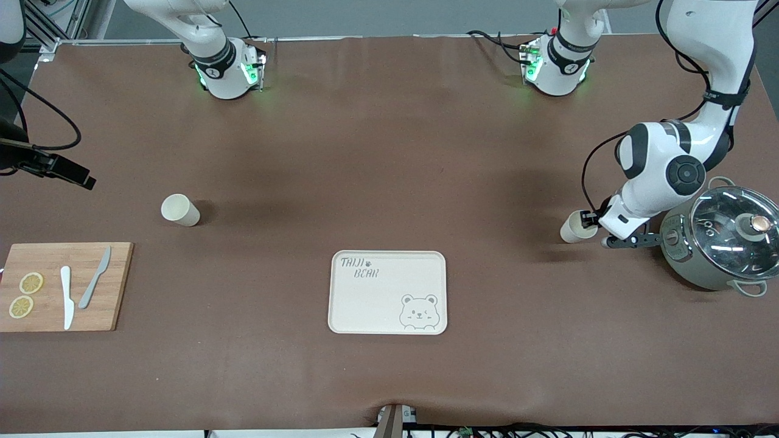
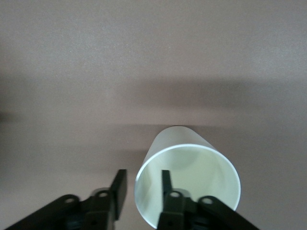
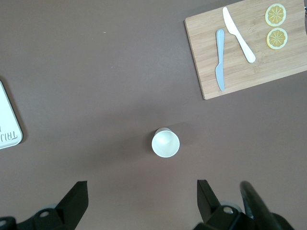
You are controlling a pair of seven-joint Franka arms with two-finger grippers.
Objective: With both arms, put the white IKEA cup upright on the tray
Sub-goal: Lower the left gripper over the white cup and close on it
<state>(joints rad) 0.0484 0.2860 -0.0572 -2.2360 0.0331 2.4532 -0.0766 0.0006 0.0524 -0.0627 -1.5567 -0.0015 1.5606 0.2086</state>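
Observation:
A white cup (image 1: 575, 227) stands upright near the left arm's end of the table, its mouth facing my left gripper (image 1: 589, 224). In the left wrist view the cup (image 2: 192, 163) has one finger inside its mouth and the other outside. The jaws straddle the wall, partly closed, with a gap still showing around it (image 2: 142, 184). A second white cup (image 1: 180, 210) stands upright toward the right arm's end. My right gripper (image 3: 142, 191) hangs open high over the table beside that cup (image 3: 165, 143). The cream bear tray (image 1: 377, 304) lies bare, nearer the front camera.
A grey-green pot with a glass lid (image 1: 724, 237) stands close beside my left wrist. A wooden cutting board (image 1: 115, 286) with two knives and two lemon slices lies at the right arm's end. The tray's corner (image 3: 7, 120) shows in the right wrist view.

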